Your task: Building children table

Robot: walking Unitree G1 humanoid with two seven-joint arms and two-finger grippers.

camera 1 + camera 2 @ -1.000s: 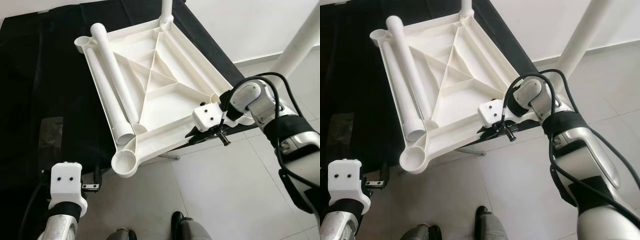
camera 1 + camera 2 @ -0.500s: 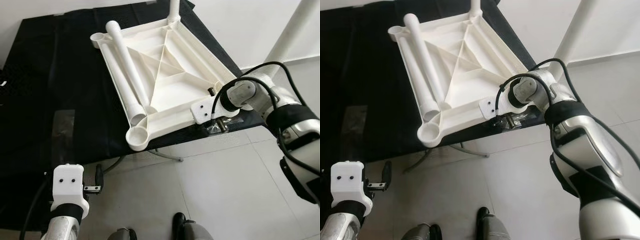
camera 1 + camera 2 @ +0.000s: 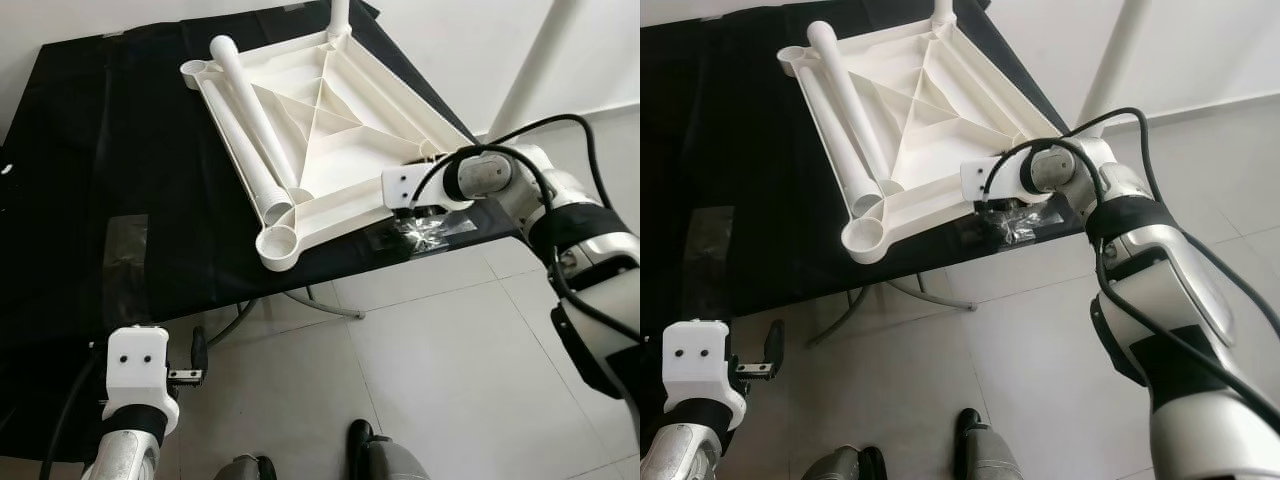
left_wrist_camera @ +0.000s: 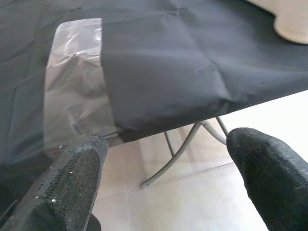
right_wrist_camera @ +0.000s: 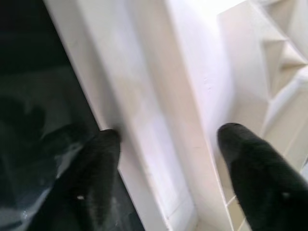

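Observation:
The white plastic tabletop (image 3: 330,205) lies upside down on a black-covered table (image 3: 100,150). Two loose white legs rest along its left side. Upright legs stand in the far corner (image 3: 338,15) and the right corner (image 3: 530,70). The near corner socket (image 3: 278,243) is empty. My right gripper (image 3: 410,208) is at the tabletop's near right edge, open, with its fingers (image 5: 98,163) on either side of the rim (image 5: 159,144). My left gripper (image 3: 195,365) hangs open low at the table's front edge (image 4: 168,120).
A strip of glinting clear tape lies on the black cloth just under my right gripper. A strip of clear tape (image 3: 125,245) sits on the cloth at the left. Metal table legs (image 3: 300,305) and tiled floor (image 3: 450,360) are below.
The tabletop has shifted. The tabletop's near corner hung over the table's edge; now the whole top rests on the black cloth. My right gripper moved along with its near right edge.

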